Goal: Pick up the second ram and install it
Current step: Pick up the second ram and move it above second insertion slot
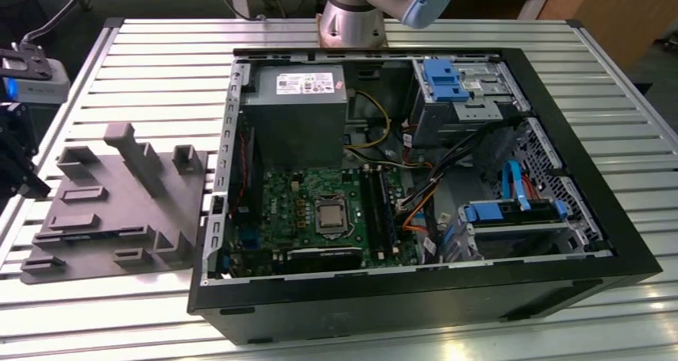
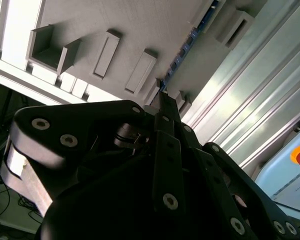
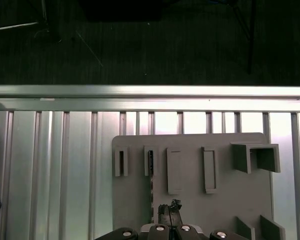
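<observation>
1. Second wrist view: gripper (image 2: 162, 102) low over the gray fixture (image 2: 140, 30); closed.
2. Just beside its tip, the second ram (image 2: 187, 45), on edge in a fixture slot, seemingly not yet gripped.
3. Pick-up step, probably early; next, likely centring over that thin edge.
4. Well apart, the open computer case (image 1: 424, 309).

- A table (image 1: 159, 59) of silver metal slats with grooves between them carries everything.
- A flat gray plastic plate (image 1: 106, 210) with raised blocks and slots lies on the slats, toward the exterior view's left.
- A black computer case (image 1: 424, 305) lies on its side just beside the plate, at the exterior view's right, open side up.
- The arm's round metal base (image 1: 350, 24) stands at the table's far edge, behind the case.
</observation>
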Robot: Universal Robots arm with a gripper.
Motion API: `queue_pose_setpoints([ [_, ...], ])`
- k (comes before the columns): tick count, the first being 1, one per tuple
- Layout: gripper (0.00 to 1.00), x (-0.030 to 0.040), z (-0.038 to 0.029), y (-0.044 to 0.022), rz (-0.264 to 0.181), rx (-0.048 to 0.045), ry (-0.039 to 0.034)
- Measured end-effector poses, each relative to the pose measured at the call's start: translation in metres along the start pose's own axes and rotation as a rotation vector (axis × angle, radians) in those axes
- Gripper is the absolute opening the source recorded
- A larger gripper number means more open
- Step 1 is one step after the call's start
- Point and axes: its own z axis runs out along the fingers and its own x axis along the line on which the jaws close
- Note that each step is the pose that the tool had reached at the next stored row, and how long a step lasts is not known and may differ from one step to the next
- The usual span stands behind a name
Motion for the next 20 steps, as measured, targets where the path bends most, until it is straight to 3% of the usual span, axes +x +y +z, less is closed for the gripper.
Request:
queue_pose_setpoints([
  [20, 0.11, 0.0001, 0.0049, -0.0002, 0.0, 0.0001, -0.0001],
])
